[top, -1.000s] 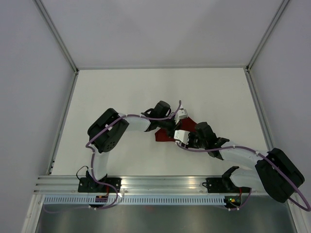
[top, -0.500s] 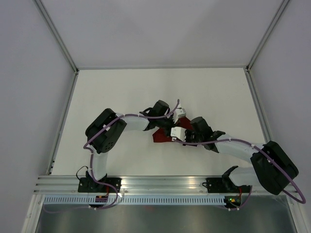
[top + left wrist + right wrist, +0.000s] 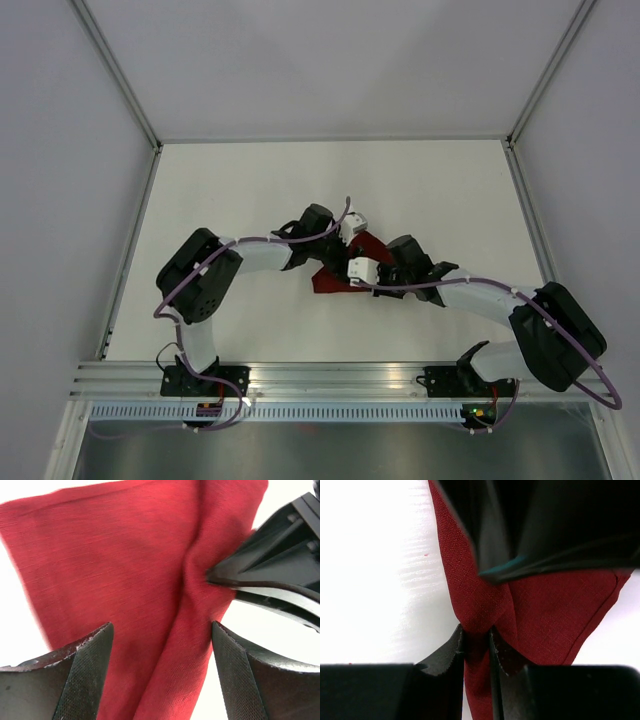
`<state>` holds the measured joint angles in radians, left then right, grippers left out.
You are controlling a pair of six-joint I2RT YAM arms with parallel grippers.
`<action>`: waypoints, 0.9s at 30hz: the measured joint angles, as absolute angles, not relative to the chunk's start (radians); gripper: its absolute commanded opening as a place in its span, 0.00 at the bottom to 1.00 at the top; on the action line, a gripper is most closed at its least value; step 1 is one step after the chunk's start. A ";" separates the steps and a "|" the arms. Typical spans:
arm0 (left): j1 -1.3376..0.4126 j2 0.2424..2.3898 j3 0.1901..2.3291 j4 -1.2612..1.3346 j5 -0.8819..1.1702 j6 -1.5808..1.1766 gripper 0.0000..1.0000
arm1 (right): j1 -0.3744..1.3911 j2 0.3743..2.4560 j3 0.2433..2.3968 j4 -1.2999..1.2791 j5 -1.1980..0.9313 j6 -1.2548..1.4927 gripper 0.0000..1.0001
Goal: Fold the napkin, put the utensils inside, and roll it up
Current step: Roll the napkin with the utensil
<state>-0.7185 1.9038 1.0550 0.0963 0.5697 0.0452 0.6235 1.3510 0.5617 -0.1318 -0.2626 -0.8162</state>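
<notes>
Maroon napkin [image 3: 115, 570] on white surface [image 3: 250, 190], left jaws spread wide over it, right jaws pinching its fold

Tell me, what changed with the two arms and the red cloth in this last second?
The left tool opened wide, apparently releasing the napkin, and its arm drew back to the left. The right tool closed, pinching a fold of the napkin. The napkin itself stayed in about the same spot on the table.
</notes>
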 measured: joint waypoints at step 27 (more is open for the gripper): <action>-0.792 1.185 0.496 0.717 -0.146 0.154 0.91 | 0.359 2.001 1.323 -0.939 -0.747 -0.948 0.02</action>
